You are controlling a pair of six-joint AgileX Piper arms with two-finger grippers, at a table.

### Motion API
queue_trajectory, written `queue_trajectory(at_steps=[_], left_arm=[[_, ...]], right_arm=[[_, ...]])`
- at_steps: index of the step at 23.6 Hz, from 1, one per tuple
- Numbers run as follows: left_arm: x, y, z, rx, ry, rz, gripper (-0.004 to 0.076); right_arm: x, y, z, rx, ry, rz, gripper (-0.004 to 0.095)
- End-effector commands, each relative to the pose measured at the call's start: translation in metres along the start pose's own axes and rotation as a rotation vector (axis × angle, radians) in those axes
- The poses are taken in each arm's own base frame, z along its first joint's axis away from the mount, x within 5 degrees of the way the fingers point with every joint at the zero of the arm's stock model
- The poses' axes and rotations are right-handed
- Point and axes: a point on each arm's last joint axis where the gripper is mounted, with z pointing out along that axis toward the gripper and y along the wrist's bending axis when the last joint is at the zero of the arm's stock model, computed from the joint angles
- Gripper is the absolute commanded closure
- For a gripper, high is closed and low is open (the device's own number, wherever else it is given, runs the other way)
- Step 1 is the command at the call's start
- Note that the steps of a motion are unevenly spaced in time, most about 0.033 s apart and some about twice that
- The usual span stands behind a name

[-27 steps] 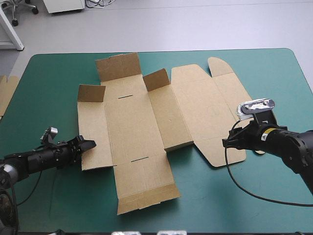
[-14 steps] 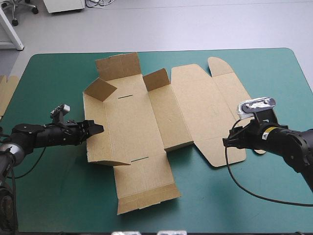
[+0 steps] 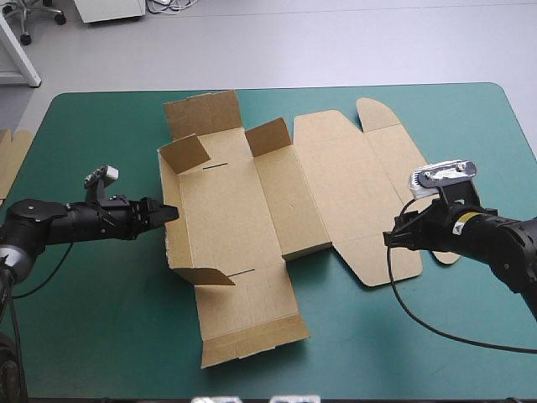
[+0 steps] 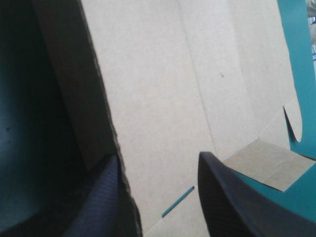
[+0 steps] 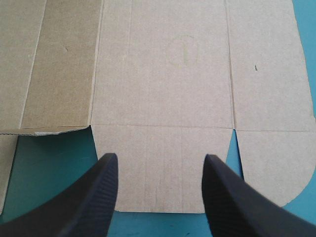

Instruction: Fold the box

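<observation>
The brown box lies as a cut sheet in the middle of the teal-green table. Its left wall stands upright, and the wall's two end flaps point inward over the base. My left gripper is at the outside of that wall. In the left wrist view the left gripper is open, and the wall's top edge runs between its fingers, close to one of them. My right gripper hovers over the near right flap of the sheet. The right gripper is open and holds nothing.
An edge of more brown board shows at the table's left edge. The far flap and the near flap of the box lie flat. Bare teal-green cover lies in front of the left arm.
The left wall went from flat to upright as my left gripper rose and moved toward the box. Its end flaps swung inward. The right gripper hardly moved.
</observation>
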Motion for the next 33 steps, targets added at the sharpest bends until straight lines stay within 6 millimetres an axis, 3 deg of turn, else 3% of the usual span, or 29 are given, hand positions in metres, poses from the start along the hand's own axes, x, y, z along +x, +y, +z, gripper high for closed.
queue_trajectory(at_steps=[1, 5, 14, 18, 21, 26, 33], left_arm=[[-0.011, -0.038, -0.026, 0.075, -0.104, 0.067, 0.0368], [-0.017, -0.05, -0.037, 0.076, -0.134, 0.1, 0.0368], [-0.016, -0.054, -0.044, 0.026, -0.152, 0.149, 0.0368], [0.006, -0.057, -0.078, -0.228, -0.204, 0.19, 0.0367], [0.037, -0.04, -0.097, -0.347, -0.255, 0.091, 0.0363], [0.089, 0.013, -0.064, -0.386, -0.172, -0.138, 0.0301], [0.097, 0.022, -0.053, -0.348, -0.239, -0.186, 0.03]], right_arm=[[-0.014, -0.001, -0.012, 0.009, -0.109, 0.001, 0.0422], [-0.014, -0.001, -0.012, 0.009, -0.114, 0.001, 0.0422], [-0.014, -0.001, -0.012, 0.009, -0.11, 0.001, 0.0422], [-0.014, -0.001, -0.012, 0.009, -0.106, -0.001, 0.0422], [-0.013, -0.001, -0.012, 0.009, -0.099, -0.014, 0.0422], [-0.013, -0.001, -0.012, 0.01, -0.105, -0.024, 0.0422], [-0.013, -0.001, -0.012, 0.009, -0.105, -0.024, 0.0422]])
